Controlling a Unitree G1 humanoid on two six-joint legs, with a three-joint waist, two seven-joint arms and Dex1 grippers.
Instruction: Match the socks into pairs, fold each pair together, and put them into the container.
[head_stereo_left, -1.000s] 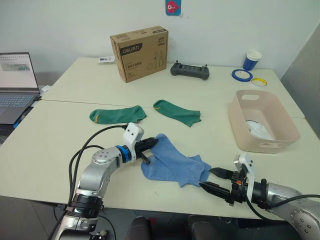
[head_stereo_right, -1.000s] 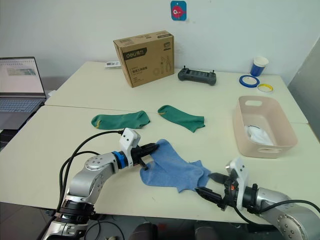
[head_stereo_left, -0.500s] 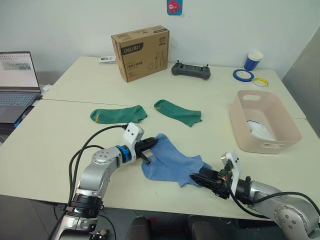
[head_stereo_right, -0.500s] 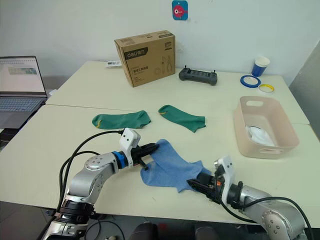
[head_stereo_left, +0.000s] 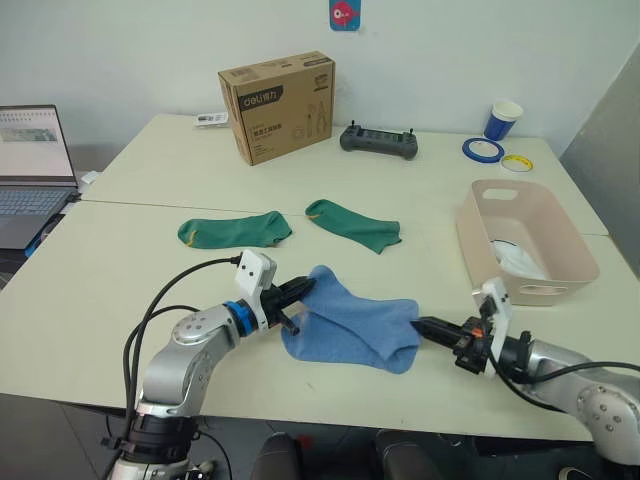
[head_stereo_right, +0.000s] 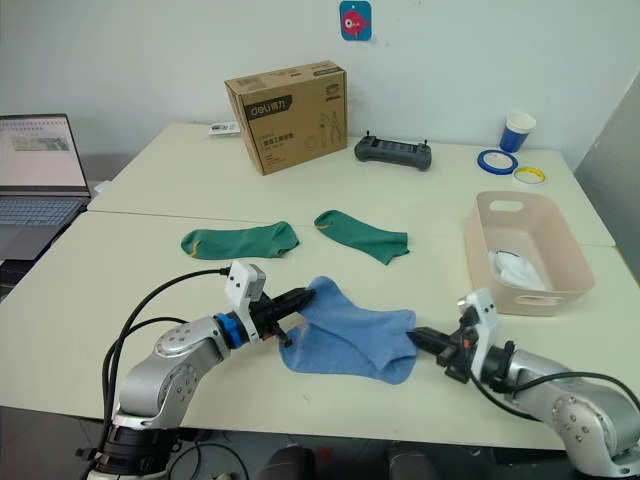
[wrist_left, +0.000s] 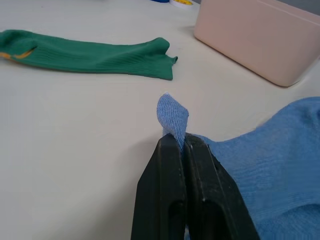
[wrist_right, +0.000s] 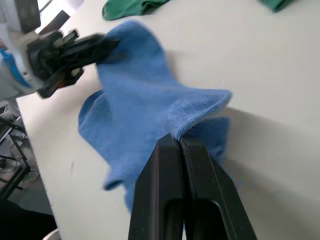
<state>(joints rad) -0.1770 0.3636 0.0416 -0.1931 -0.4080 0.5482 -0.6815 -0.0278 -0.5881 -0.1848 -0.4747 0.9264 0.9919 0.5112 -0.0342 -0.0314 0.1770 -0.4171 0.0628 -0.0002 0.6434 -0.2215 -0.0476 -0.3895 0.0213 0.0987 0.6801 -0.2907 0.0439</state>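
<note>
The left gripper (head_stereo_left: 300, 290) was pinched on one edge of the light blue socks (head_stereo_left: 352, 328), fingers pressed together with a tab of fabric sticking out past the tips. Ahead of it lay the two dark green socks (head_stereo_left: 236, 229), flat, apart and unpaired. The blue socks stretched from the left gripper across to the right gripper (head_stereo_left: 428, 326), which was clamped on their opposite edge, so the fold looked under way but unfinished. Beyond the right gripper stood the pale pink basin (head_stereo_left: 577, 250) with something white, probably the white pair, already inside. Blue and green remained to be put in.
</note>
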